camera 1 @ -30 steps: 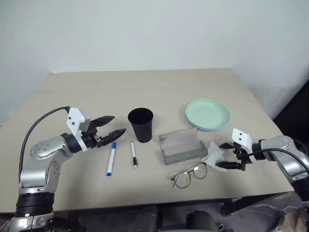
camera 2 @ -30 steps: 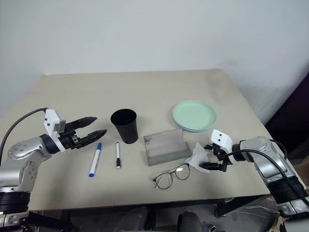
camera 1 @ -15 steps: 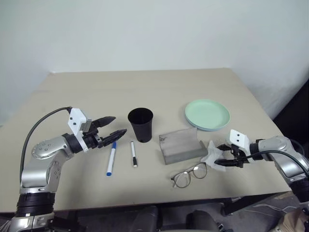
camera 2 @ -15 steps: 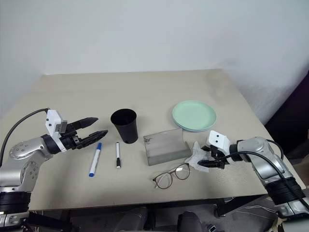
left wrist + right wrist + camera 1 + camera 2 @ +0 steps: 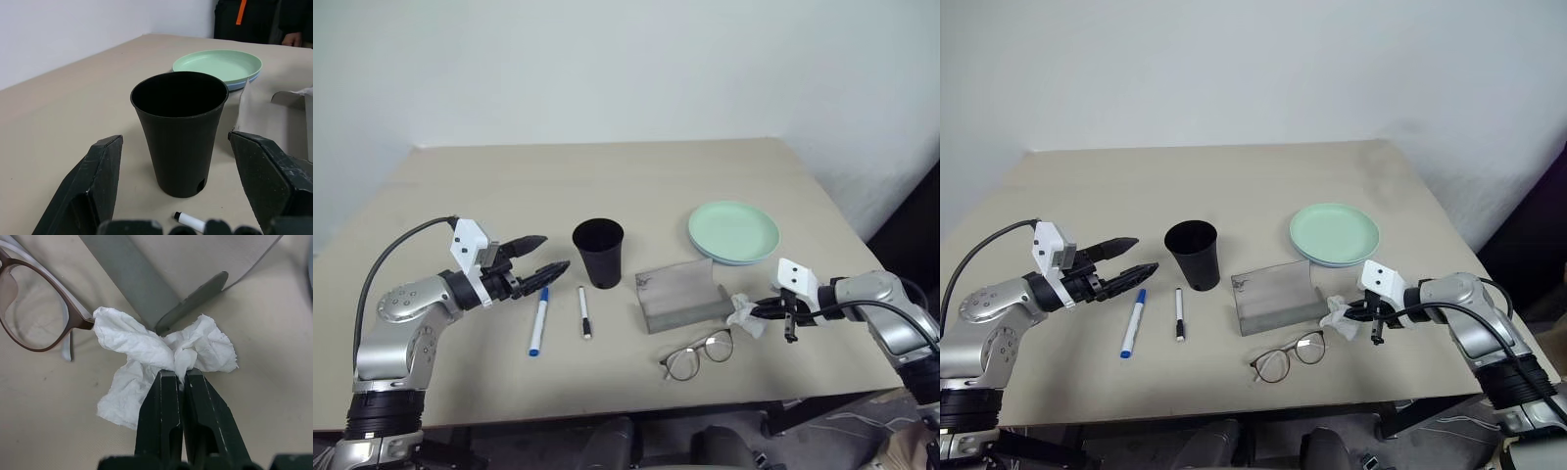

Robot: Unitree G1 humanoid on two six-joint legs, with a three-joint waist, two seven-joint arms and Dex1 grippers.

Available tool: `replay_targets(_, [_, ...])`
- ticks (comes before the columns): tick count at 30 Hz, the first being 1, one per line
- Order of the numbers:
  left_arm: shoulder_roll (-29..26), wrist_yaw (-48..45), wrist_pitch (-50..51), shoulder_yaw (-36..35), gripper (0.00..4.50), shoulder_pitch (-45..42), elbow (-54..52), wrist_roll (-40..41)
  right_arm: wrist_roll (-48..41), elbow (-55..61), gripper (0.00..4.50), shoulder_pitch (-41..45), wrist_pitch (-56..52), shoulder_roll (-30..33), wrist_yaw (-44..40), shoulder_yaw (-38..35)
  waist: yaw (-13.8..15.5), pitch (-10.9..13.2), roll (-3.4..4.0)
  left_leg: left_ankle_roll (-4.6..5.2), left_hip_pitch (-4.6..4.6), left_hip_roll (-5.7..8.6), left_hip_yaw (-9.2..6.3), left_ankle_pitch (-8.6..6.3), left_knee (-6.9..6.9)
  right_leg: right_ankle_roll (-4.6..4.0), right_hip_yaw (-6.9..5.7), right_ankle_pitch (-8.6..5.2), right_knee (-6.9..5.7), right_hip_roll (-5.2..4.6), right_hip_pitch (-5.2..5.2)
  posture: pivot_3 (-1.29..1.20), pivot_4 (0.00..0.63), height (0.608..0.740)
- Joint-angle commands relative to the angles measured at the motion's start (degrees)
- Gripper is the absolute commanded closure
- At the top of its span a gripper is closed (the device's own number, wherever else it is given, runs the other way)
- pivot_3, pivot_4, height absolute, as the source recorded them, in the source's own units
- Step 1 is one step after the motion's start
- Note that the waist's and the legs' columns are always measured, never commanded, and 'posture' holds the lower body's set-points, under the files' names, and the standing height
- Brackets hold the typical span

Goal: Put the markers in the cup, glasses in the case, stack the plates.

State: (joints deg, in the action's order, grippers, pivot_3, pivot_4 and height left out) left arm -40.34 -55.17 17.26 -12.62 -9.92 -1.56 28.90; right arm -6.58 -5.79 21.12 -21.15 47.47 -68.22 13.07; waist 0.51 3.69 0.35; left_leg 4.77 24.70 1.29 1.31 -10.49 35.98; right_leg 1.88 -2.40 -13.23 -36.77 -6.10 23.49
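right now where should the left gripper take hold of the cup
Around the cup's wall near the rim, coming in level from the left gripper's side. It stands upright and tapers downward, so open jaws can close across its wider upper part without tipping it.

No text, label, brand, number or sign can be read on any thing that is shown here.

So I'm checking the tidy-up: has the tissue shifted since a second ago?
Yes. The tissue, pinched by the right end effector, bunched up and drew slightly toward the case.
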Motion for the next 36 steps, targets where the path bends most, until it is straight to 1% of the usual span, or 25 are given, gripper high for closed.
replay_targets(1, [-0.22, 0.11, -0.77, -0.60, 0.85, -0.62, -1.65, -0.16, 0.28, -1.83, 4.47, 3.88, 1.21, 1.72, -0.34, -2.63, 0.00, 0.00, 0.00, 0.00, 0.00, 0.00, 0.00, 0.00, 0.00, 0.00, 0.00, 0.00, 0.00, 0.00, 0.00, 0.00, 0.000, 0.736])
replay_targets(5, [-0.24, 0.06, -0.85, -0.56, 0.85, -0.78, -1.44, -0.20, 1.51, -7.42, 4.47, 9.55, 2.52, 1.64, 2.41, -3.99, -0.01, 0.00, 0.00, 0.00, 0.00, 0.00, 0.00, 0.00, 0.02, -0.02, -0.02, 0.04, 0.00, 0.01, 0.01, 0.00, 0.000, 0.736])
replay_targets(9, [-0.13, -0.15, -1.11, -0.47, 0.85, -1.38, -0.81, -0.24, 2.43, -13.55, 4.47, 17.35, 2.13, -1.55, 7.43, -5.29, -0.03, 0.00, 0.00, 0.00, 0.00, 0.00, 0.01, 0.00, 0.00, -0.08, -0.02, 0.10, 0.00, 0.01, 0.04, 0.00, 0.000, 0.736])
replay_targets(13, [0.16, -0.31, -1.28, -0.09, 0.85, -2.26, -0.18, -0.31, 7.40, -24.15, 4.47, 25.84, 3.08, -7.64, 18.08, -3.94, -0.13, -0.01, -0.01, -0.01, -0.01, -0.02, 0.00, 0.00, -0.01, -0.33, -0.04, 0.27, 0.00, 0.08, 0.10, 0.00, 0.000, 0.736])
replay_targets(17, [0.50, -0.46, -1.03, 0.20, 0.85, -3.16, 0.33, -0.15, 12.01, -36.13, 4.47, 31.93, 7.25, -14.05, 27.56, -2.59, -0.11, -0.01, -0.01, -0.03, -0.01, 0.01, 0.01, 0.02, -0.04, -0.37, -0.01, 0.33, -0.01, 0.22, 0.16, 0.00, 0.000, 0.736])
replay_targets(21, [0.65, -0.32, -0.75, 0.20, 0.85, -3.81, 0.63, -0.08, 14.33, -47.49, 4.47, 36.58, 11.12, -19.24, 33.30, -2.18, -0.10, -0.01, 0.00, -0.05, 0.00, 0.10, 0.02, 0.03, -0.04, -0.35, 0.01, 0.34, -0.02, 0.29, 0.17, 0.00, 0.000, 0.736])
replay_targets(24, [0.71, -0.09, -0.72, 0.11, 0.85, -3.80, 0.32, -0.03, 15.22, -53.79, 4.47, 39.02, 13.86, -21.84, 35.70, -2.24, -0.32, -0.01, 0.01, -0.05, -0.01, 0.17, 0.03, 0.04, -0.04, -0.24, 0.06, 0.40, -0.02, 0.32, 0.16, 0.00, 0.000, 0.736])
replay_targets(26, [0.66, 0.19, -0.82, -0.24, 0.85, -3.32, -0.14, -0.03, 15.63, -56.03, 4.02, 40.00, 15.16, -22.46, 36.08, -2.30, -0.44, -0.01, 0.01, -0.05, -0.01, 0.18, 0.03, 0.05, -0.04, -0.21, 0.09, 0.42, -0.02, 0.35, 0.17, 0.00, 0.000, 0.736])
replay_targets(28, [0.59, 0.34, -0.86, -0.49, 0.85, -2.91, -0.50, 0.01, 15.70, -57.18, 3.45, 40.67, 16.14, -22.63, 35.86, -2.60, -0.55, -0.01, 0.02, -0.07, -0.01, 0.18, 0.03, 0.06, -0.04, -0.18, 0.09, 0.43, -0.02, 0.39, 0.16, 0.00, 0.000, 0.736])
replay_targets(32, [0.32, 0.67, -0.67, -0.80, 0.85, -2.37, -1.65, 0.27, 16.06, -58.14, 2.01, 41.65, 18.04, -21.69, 35.90, -3.13, -0.69, 0.00, 0.04, -0.11, -0.04, 0.15, 0.03, 0.08, -0.05, -0.16, 0.16, 0.46, -0.05, 0.52, 0.17, 0.00, 0.000, 0.736])
replay_targets(36, [-0.36, 0.41, -0.23, -1.04, 0.85, -2.82, -2.51, 0.57, 15.73, -57.61, 0.69, 42.35, 19.04, -20.47, 35.77, -4.21, -0.67, -0.01, 0.05, -0.16, -0.07, 0.09, 0.00, 0.12, -0.05, -0.21, 0.24, 0.51, -0.05, 0.66, 0.19, 0.00, 0.000, 0.736])
